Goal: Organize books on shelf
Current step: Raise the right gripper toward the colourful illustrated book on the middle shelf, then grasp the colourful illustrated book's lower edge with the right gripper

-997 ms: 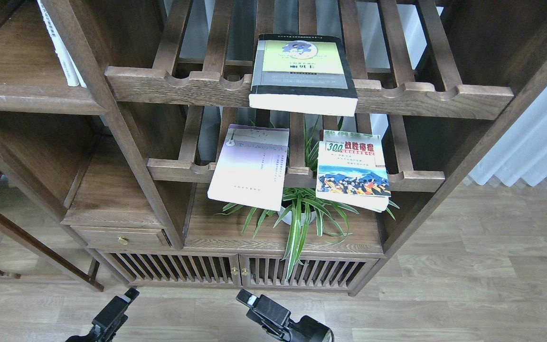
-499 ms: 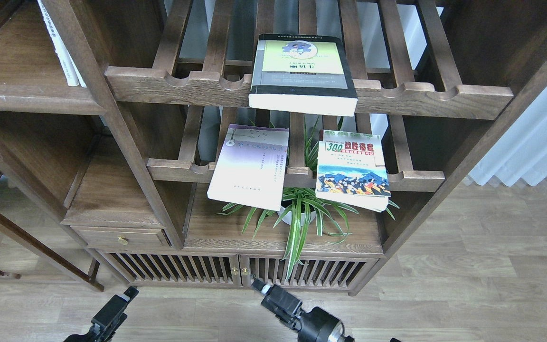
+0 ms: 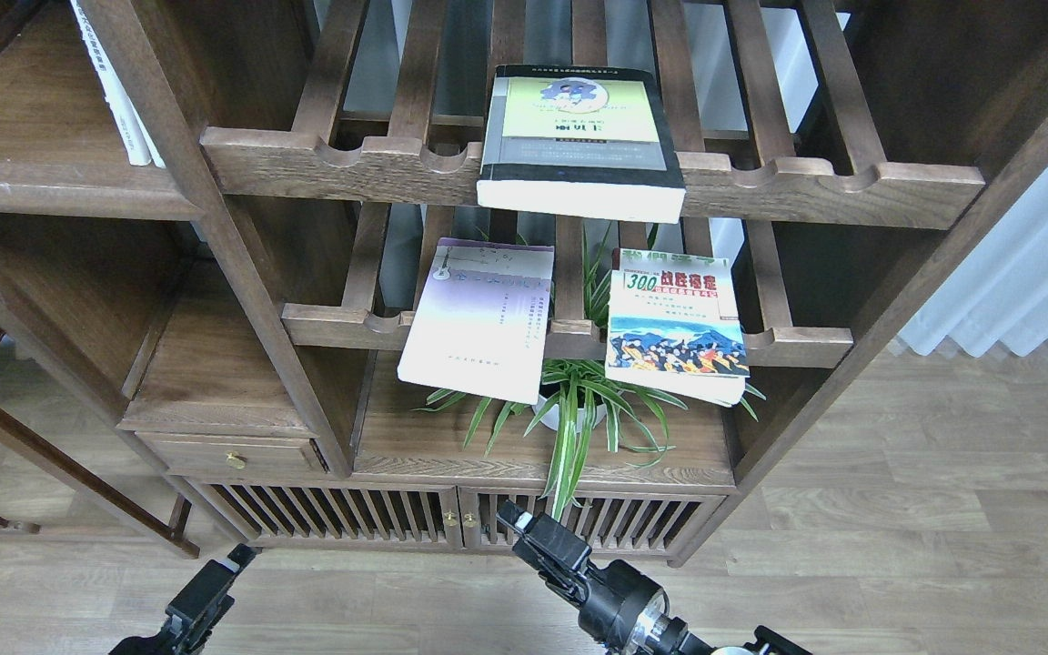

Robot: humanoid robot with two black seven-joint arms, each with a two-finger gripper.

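Note:
The thick yellow-green book (image 3: 579, 136) with a black border lies flat on the upper slatted rack, its page edge overhanging the front rail. The thin lavender-white book (image 3: 478, 318) lies on the lower slatted rack at the left, overhanging forward. The colourful "300" book (image 3: 674, 323) lies on the same rack at the right. The flat plank shelf (image 3: 51, 186) with a rounded front edge is at the upper left. My left gripper (image 3: 215, 582) is low at the bottom left, empty. My right gripper (image 3: 533, 537) is low at the bottom centre, in front of the cabinet doors, empty. Both are seen dark and lengthwise.
A potted spider plant (image 3: 579, 409) stands on the plank under the lower rack, below the two books. White books (image 3: 119, 91) stand on the upper left shelf. A small drawer (image 3: 233, 452) and slatted cabinet doors (image 3: 351, 518) are at the base. Wooden floor lies to the right.
My right gripper has moved level to the right, toward the cabinet doors. My left gripper has moved slightly, staying level. The books have not moved.

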